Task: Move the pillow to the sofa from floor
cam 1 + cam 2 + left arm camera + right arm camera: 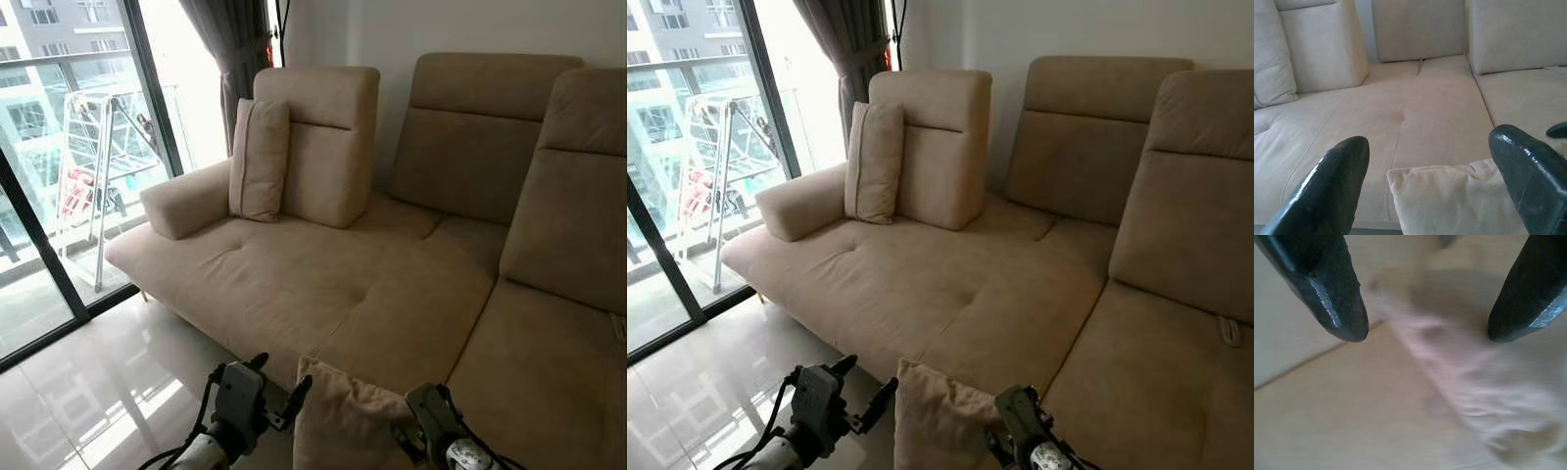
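Both arms reach forward, left pincer [291, 395] and right pincer [1425, 335] (fingers spread apart) held low.

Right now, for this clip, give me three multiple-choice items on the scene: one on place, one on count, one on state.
1. Where is the beige fabric pillow nearest the robot?
A. between the two grippers, before the sofa's front edge
B. on the armrest
C. out on the balcony

2. How many loose pillows are in view?
A. one
B. two
C. four

3. How do the left gripper's jaws stand?
A. shut tight
B. open, either side of the pillow's corner
C. clamped on a curtain

Answers:
1. A: it sits between the left gripper and the right gripper, in front of the beige upholstered sofa.
2. B: a second beige pillow leans upright beside the armrest.
3. B: the left wrist view shows its fingers wide apart.
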Controlling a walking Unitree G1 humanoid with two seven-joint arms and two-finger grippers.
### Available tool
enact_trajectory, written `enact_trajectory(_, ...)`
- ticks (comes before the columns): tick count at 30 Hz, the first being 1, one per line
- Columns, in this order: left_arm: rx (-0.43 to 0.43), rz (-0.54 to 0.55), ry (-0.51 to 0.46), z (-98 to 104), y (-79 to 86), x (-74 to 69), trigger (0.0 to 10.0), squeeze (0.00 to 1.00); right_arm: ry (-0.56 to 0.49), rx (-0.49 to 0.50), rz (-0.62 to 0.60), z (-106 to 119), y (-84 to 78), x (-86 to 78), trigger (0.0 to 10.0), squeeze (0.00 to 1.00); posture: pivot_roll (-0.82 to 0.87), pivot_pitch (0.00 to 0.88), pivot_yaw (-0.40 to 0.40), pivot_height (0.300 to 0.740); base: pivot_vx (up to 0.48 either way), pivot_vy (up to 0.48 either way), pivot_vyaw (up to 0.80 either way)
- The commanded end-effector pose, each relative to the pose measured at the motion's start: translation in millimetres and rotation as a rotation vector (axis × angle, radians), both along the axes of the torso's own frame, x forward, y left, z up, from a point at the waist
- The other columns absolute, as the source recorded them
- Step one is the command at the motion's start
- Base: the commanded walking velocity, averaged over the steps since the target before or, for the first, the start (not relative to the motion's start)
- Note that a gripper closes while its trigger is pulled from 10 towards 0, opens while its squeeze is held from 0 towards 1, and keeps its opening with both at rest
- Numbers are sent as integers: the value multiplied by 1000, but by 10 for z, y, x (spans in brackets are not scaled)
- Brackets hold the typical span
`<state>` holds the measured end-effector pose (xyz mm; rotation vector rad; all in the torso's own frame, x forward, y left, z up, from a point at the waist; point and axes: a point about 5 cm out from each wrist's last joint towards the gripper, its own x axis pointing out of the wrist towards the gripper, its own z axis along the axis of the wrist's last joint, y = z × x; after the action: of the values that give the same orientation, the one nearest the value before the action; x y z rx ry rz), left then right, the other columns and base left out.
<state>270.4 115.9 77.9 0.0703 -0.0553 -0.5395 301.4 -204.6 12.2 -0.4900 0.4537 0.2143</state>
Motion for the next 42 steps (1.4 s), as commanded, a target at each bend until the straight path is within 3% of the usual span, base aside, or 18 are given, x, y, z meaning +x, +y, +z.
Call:
enact_trajectory(1,27,3,15,-22,35,-17,10000,0,-5,-27,-2,13,20,25,10000,0,340,0,104,601,0,0,0)
enact_trajectory(2,55,-87,31,-37,-25,-82,10000,0,-12,-47,-28,39,-12,53,10000,0,341,0,100,601,0,0,0)
enact_trajectory(3,55,-87,31,-37,-25,-82,10000,0,-12,-47,-28,39,-12,53,10000,0,341,0,100,601,0,0,0)
enact_trajectory(6,152,-245,21,-66,-125,-195,10000,0,-1,-35,-40,41,-10,62,10000,0,343,0,96,601,0,0,0)
enact_trajectory(15,229,-297,8,-31,-100,-138,10000,0,113,69,-50,-97,78,-26,10000,0,335,0,100,601,0,0,0)
enact_trajectory(16,231,-297,9,-31,-102,-136,10000,0,118,97,-81,-101,59,-30,8314,0,335,0,100,601,0,0,0)
enact_trajectory(17,231,-298,12,-29,-102,-137,10000,0,120,118,-103,-102,46,-31,8314,0,335,0,100,601,0,0,0)
enact_trajectory(18,233,-299,15,-28,-103,-137,10000,0,123,141,-121,-103,35,-33,3451,0,335,0,100,601,0,0,0)
enact_trajectory(19,233,-299,15,-28,-103,-137,10000,0,123,141,-121,-103,35,-33,3451,0,335,0,100,601,0,0,0)
enact_trajectory(20,235,-301,16,-26,-103,-138,10000,0,126,153,-128,-104,30,-35,2235,0,335,0,100,601,0,0,0)
enact_trajectory(21,236,-301,20,-28,-104,-138,10000,0,127,165,-138,-107,21,-39,0,0,333,0,100,601,0,0,0)
enact_trajectory(33,257,-273,49,-77,-97,-57,10000,0,69,180,-129,-51,16,-8,0,0,306,0,84,601,0,0,0)
enact_trajectory(42,417,-186,138,-193,-7,187,10000,0,-50,89,26,-21,142,-58,0,0,249,0,73,601,0,0,0)
